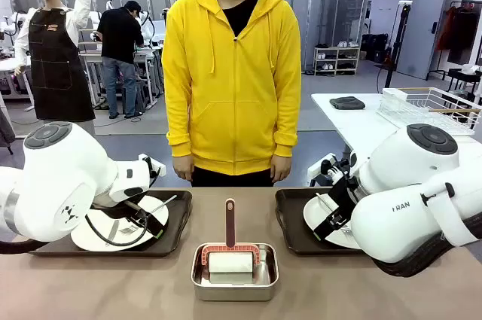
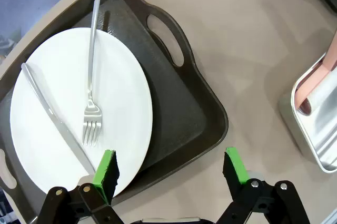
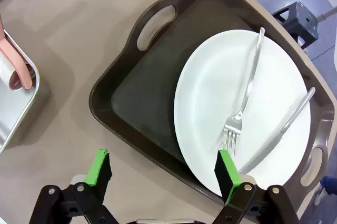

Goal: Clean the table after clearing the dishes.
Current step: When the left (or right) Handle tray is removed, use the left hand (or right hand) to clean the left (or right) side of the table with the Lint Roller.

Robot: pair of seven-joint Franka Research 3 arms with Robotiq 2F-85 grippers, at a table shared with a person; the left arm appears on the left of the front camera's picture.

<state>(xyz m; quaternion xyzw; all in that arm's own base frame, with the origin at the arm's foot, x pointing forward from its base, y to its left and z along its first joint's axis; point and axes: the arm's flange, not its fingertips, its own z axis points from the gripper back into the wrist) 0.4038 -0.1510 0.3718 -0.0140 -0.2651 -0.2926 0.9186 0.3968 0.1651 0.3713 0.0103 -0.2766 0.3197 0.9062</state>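
The left gripper (image 2: 169, 167), spread wide and holding nothing, hangs over the edge of the left tray (image 2: 179, 113), with the left plate (image 2: 63, 145) beneath one pad. The right gripper (image 3: 164, 170), equally spread, hangs over the right tray (image 3: 142, 103), with the right plate (image 3: 210, 108) beneath one pad and the bare table (image 3: 79, 50) beneath the other.
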